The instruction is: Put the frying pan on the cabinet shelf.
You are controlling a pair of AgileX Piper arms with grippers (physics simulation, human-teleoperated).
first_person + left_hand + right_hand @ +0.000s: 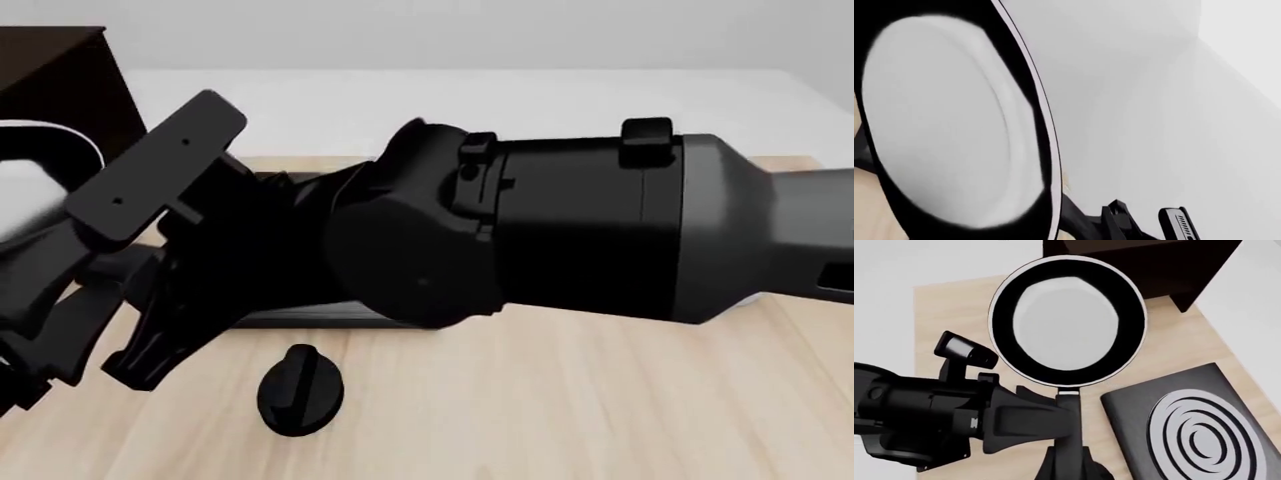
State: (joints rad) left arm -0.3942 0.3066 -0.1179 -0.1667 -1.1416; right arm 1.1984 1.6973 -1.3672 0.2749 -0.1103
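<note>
Filling the right wrist frame's upper middle, the frying pan (1067, 320) has its handle clamped in the left gripper (1064, 412); stove plate (1187, 430) lower right; right gripper's state cannot be told.

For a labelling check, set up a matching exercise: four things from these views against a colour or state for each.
Things:
1. frying pan
2. stove plate
3. cabinet
4. knob

Descriptions:
A. pale concentric rings on a square black surface
B. dark brown, at the table's far end
C. lifted, held by its handle
D. small, black, lying on the wooden table

Pairs: 1-C, 2-A, 3-B, 4-D
</note>
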